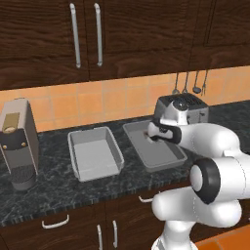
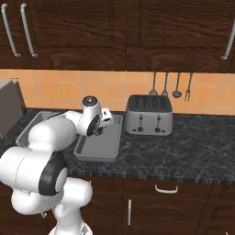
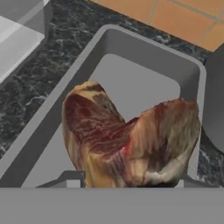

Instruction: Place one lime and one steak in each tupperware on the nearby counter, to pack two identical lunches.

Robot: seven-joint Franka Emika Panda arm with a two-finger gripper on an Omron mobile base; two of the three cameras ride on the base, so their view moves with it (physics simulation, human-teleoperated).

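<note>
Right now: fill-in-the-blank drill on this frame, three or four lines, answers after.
1. The gripper holds a ____ over the right tupperware.
2. The left tupperware is ____ inside.
3. Right of the tupperwares on the counter stands a silver ____.
4. At the counter's left end stands a ____ machine.

Answers: steak; empty; toaster; coffee

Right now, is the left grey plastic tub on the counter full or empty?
Empty: the left grey rectangular tub shows only its bare floor in the left base view.

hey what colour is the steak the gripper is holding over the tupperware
The steak is dark red marbled with tan and brown fat; the hand view shows it best.
</note>
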